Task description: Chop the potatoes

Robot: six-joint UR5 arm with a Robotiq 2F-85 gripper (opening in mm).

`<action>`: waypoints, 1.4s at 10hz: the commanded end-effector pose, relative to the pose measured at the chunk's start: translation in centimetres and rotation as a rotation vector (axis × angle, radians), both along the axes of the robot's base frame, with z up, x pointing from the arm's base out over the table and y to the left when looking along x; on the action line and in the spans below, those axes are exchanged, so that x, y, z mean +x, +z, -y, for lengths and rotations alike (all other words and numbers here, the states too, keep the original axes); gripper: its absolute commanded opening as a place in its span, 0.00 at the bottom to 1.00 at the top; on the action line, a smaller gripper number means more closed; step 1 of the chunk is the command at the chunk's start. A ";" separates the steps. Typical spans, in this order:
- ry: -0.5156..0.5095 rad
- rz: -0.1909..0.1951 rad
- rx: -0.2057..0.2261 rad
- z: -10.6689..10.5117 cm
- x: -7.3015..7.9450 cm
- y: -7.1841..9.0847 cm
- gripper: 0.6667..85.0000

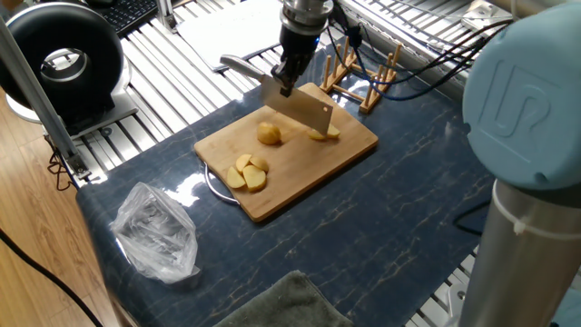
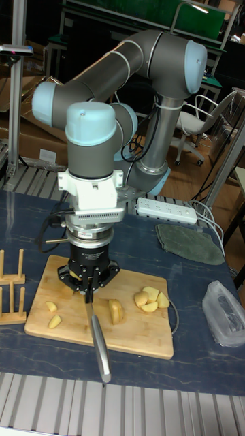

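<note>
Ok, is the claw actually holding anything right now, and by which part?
Yes. The claw is shut on the cleaver, gripping it at the top of the blade where it meets the metal handle. The blade hangs over the bamboo board.

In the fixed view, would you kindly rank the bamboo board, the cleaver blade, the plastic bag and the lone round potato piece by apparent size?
1. Bamboo board
2. Plastic bag; nearer the camera, so its true rank is unsure
3. Cleaver blade
4. Round potato piece
</note>
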State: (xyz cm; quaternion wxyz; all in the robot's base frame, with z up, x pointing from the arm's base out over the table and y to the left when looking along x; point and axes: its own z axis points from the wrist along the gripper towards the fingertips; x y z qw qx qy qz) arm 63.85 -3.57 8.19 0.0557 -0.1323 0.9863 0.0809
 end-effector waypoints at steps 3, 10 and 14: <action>0.049 0.016 -0.041 1.5 1.5 0.6 0.00; 0.039 -0.012 -0.051 0.1 0.7 2.3 0.00; -0.150 -0.101 0.016 -7.1 0.2 5.8 0.00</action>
